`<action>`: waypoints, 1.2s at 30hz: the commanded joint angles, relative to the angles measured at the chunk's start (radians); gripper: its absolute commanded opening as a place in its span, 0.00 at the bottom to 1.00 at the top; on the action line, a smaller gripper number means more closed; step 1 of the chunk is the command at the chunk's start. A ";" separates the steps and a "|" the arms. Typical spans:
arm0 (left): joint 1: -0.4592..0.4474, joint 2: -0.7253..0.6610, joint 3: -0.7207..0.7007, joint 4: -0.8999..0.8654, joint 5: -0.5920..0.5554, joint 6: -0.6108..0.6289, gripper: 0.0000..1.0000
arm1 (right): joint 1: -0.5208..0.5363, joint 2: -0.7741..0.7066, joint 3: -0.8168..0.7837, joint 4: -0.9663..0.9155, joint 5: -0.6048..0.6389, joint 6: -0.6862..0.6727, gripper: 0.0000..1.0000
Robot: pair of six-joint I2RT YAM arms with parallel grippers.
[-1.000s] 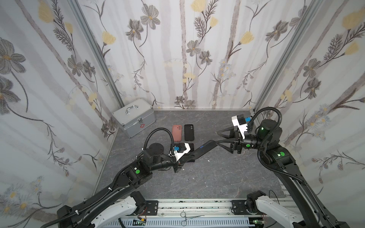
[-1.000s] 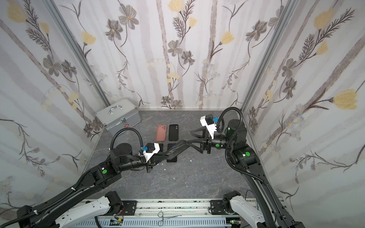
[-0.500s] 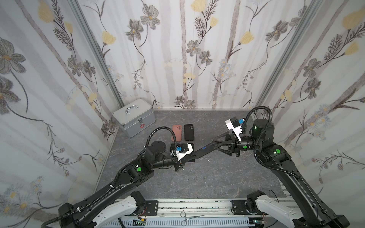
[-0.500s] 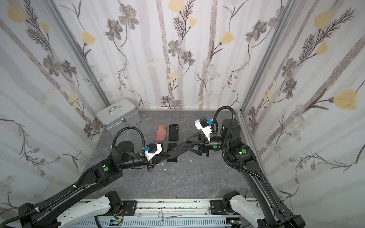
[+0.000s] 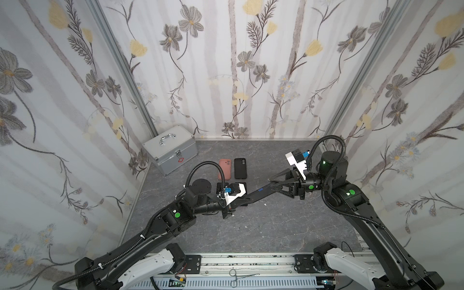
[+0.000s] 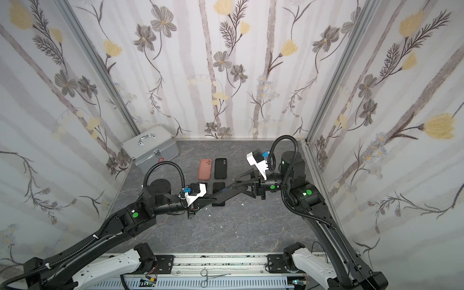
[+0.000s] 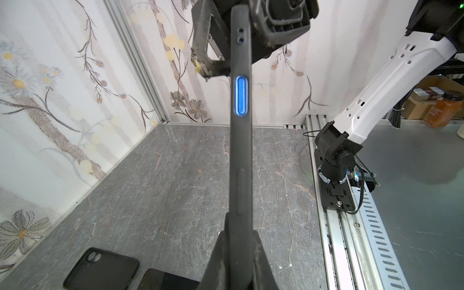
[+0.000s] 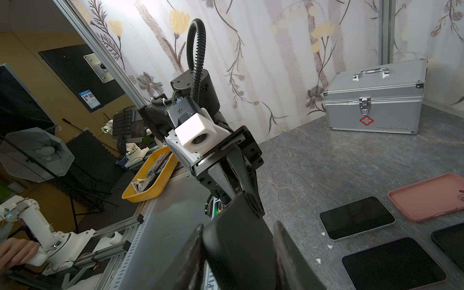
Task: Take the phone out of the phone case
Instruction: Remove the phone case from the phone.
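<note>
Aloft over the middle of the table [image 5: 276, 226], between the two arms: the cased phone [image 5: 256, 193], running from near-left to far-right. Pinched at its near-left end by the left gripper [image 5: 244, 200], jaws clamped tight on it. Straddled at its far-right end by the right gripper [image 5: 272, 185], jaws narrow.

From both top views alone, no telling whether the right jaws press the cased phone. Clearer in the right wrist view: its end against one finger [image 8: 195, 251], with a sliver of table showing between it and the other finger, so not yet a grip.

Clearest in the left wrist view: the cased phone edge-on, with a blue side button [image 7: 241, 96] in the dark rim, and the right gripper's fingers flanking the far end.

Flat on the table, just left of and beyond the held one: a pink case [image 5: 224, 168] and a black case [image 5: 240, 167] side by side at the far end of the row, and two bare phones [image 8: 356, 217] just nearer, dark faces up. Both bare phones partly hidden under the left wrist in both top views; plain in the right wrist view.

In the far-left corner, a metal box [image 5: 170, 148], lid down. On the near rail, forceps [image 5: 241, 276], seen in the top views only.
</note>
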 commanded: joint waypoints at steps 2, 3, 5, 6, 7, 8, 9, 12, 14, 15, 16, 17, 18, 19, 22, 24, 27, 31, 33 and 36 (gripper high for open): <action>0.001 0.002 0.013 0.042 0.006 0.018 0.00 | 0.007 0.001 -0.003 0.062 -0.039 0.029 0.39; 0.002 0.001 0.014 0.041 0.006 0.018 0.00 | 0.009 0.001 -0.001 0.062 -0.039 0.032 0.38; 0.001 0.001 0.015 0.042 0.008 0.018 0.00 | 0.012 0.001 -0.001 0.057 -0.043 0.035 0.35; 0.001 0.000 0.014 0.041 0.006 0.019 0.00 | 0.015 0.001 -0.001 0.052 -0.043 0.033 0.35; 0.001 0.000 0.017 0.041 0.004 0.020 0.00 | 0.016 0.001 -0.002 0.044 -0.044 0.029 0.34; 0.000 0.000 0.018 0.042 0.002 0.021 0.00 | 0.017 0.001 -0.003 0.038 -0.041 0.028 0.33; 0.002 0.000 0.019 0.041 0.000 0.021 0.00 | 0.017 0.001 -0.005 0.033 -0.040 0.027 0.33; 0.000 0.001 0.027 0.041 -0.012 0.022 0.00 | 0.021 0.003 -0.013 0.024 -0.028 0.032 0.31; 0.001 0.000 0.035 0.043 -0.020 0.024 0.00 | 0.024 0.008 -0.014 0.008 -0.013 0.032 0.28; 0.001 0.000 0.039 0.043 -0.024 0.025 0.00 | 0.024 0.011 -0.016 0.000 -0.007 0.033 0.28; 0.001 -0.002 0.044 0.043 -0.027 0.028 0.00 | 0.026 0.015 -0.020 -0.004 -0.002 0.035 0.27; 0.002 -0.002 0.049 0.043 -0.027 0.030 0.00 | 0.028 0.018 -0.024 -0.001 0.003 0.045 0.26; 0.001 0.000 0.054 0.043 -0.028 0.031 0.00 | 0.028 0.021 -0.029 0.003 0.004 0.055 0.25; 0.002 0.000 0.059 0.043 -0.034 0.033 0.00 | 0.029 0.023 -0.033 0.008 0.006 0.069 0.25; 0.001 -0.001 0.068 0.043 -0.067 0.045 0.00 | 0.033 0.024 -0.050 0.060 0.000 0.138 0.23; 0.001 0.000 0.074 0.043 -0.096 0.058 0.00 | 0.033 0.023 -0.064 0.107 -0.009 0.198 0.22; 0.000 0.000 0.090 0.045 -0.140 0.100 0.00 | 0.034 0.019 -0.091 0.202 -0.011 0.320 0.22; 0.001 0.011 0.116 0.045 -0.236 0.165 0.00 | 0.034 0.014 -0.134 0.339 -0.024 0.490 0.27; 0.001 0.020 0.132 0.045 -0.278 0.194 0.00 | 0.033 0.013 -0.139 0.357 -0.023 0.526 0.29; 0.001 0.033 0.150 0.045 -0.328 0.225 0.00 | 0.034 0.008 -0.140 0.380 -0.018 0.571 0.31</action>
